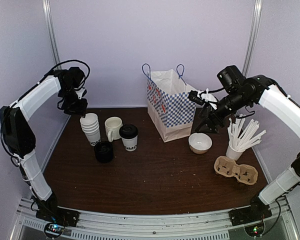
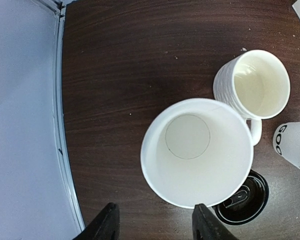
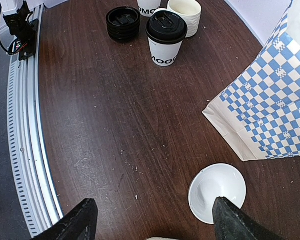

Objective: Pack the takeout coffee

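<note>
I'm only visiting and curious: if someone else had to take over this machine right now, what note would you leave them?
Left gripper: open, empty, raised over the stack of paper cups.
Right gripper: open, empty, raised beside the paper bag.
Coffee cup: lid on, standing on the table beside the mug, clear of the bag, nothing touching it.
Done: the coffee is lidded.
Left: pick up the coffee and set it upright in the open bag.

Takeout coffee (image 3: 166, 37) noted upright, lidded, well apart from checkered bag (image 3: 270, 110). Black lids (image 3: 123, 22) stacked farther from bag. White bowl (image 3: 217, 192) recorded just beside bag's corner.
</note>
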### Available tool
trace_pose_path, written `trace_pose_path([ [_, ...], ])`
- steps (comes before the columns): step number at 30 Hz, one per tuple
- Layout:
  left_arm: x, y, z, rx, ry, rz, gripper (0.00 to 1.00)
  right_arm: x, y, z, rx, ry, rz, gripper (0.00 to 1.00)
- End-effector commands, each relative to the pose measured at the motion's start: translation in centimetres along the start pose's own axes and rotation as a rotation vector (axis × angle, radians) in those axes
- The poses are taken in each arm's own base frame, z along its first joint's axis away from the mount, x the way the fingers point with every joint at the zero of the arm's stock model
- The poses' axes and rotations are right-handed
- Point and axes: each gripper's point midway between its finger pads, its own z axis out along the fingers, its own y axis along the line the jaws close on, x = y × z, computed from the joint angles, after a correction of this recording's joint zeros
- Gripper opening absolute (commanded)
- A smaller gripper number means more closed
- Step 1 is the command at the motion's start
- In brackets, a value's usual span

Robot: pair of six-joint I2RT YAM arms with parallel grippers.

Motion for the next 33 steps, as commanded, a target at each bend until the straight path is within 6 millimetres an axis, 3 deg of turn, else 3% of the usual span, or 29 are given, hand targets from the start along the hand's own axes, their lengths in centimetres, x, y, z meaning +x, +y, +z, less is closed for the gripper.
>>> trace_pose_path([
  [1, 0.3, 0.6, 1.5, 0.04, 0.04, -0.037, 0.51, 0.1, -0.3, 0.2, 0.011, -0.001, -0.007, 0.83],
  [7, -0.2, 0.4, 3.2, 0.129, 0.053, -0.097, 0.47, 0.3, -0.4, 0.4, 0.009, 0.004, -0.005, 0.82],
  [17, -1.2, 0.6, 4.8, 0.131, 0.074, -0.104, 0.37, 0.7, -0.5, 0.8, 0.014, 0.016, -0.005, 0.82],
  [33, -1.2, 0.9, 4.5, 0.121, 0.078, -0.095, 0.2, 0.9, -0.8, 1.7, -0.001, 0.033, 0.002, 0.82],
])
